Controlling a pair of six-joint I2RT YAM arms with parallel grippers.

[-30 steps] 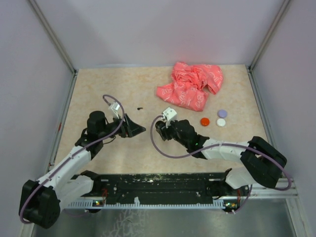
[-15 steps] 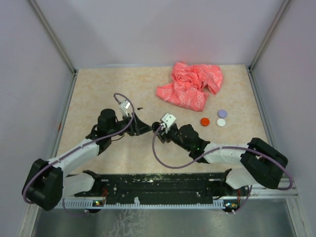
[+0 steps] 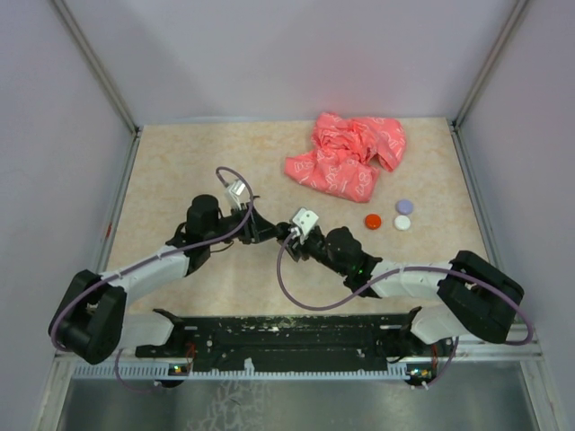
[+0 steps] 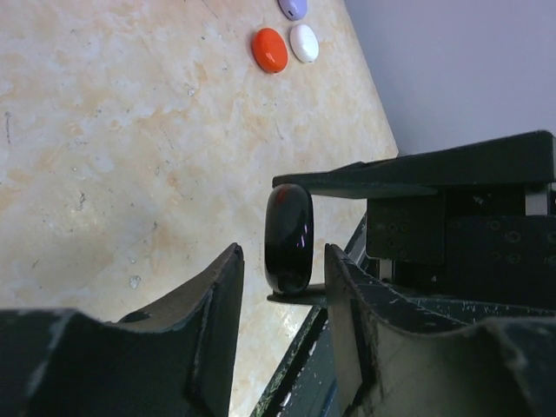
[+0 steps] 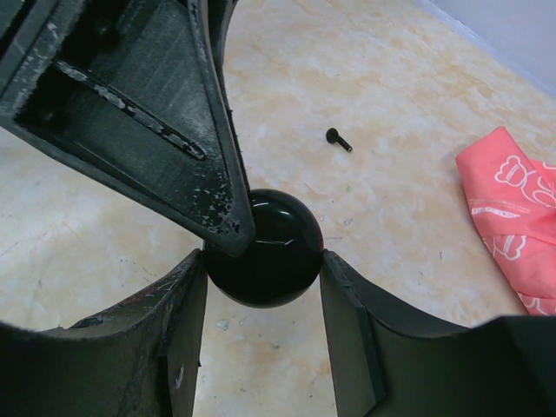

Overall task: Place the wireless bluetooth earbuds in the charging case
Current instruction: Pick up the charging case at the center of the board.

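The charging case (image 5: pixel 265 248) is a round, glossy black shell, held off the table with my right gripper (image 5: pixel 263 261) shut on its two sides. In the left wrist view the case (image 4: pixel 288 239) shows edge-on, just ahead of my left gripper (image 4: pixel 282 256), whose jaws stand open with a gap on each side of it. One left finger (image 5: pixel 174 113) overlaps the case's top in the right wrist view. Both grippers meet at the table's middle (image 3: pixel 277 233). One small black earbud (image 5: pixel 338 139) lies loose on the table beyond the case.
A crumpled pink cloth (image 3: pixel 349 154) lies at the back right. Red (image 3: pixel 373 221), white (image 3: pixel 402 223) and purple (image 3: pixel 404 206) discs sit right of the grippers. Walls close in the table (image 3: pixel 180 162) on three sides.
My left arm has swung right to meet the right gripper, and its jaws have narrowed around the case. The right gripper has kept its hold and shifted slightly left.
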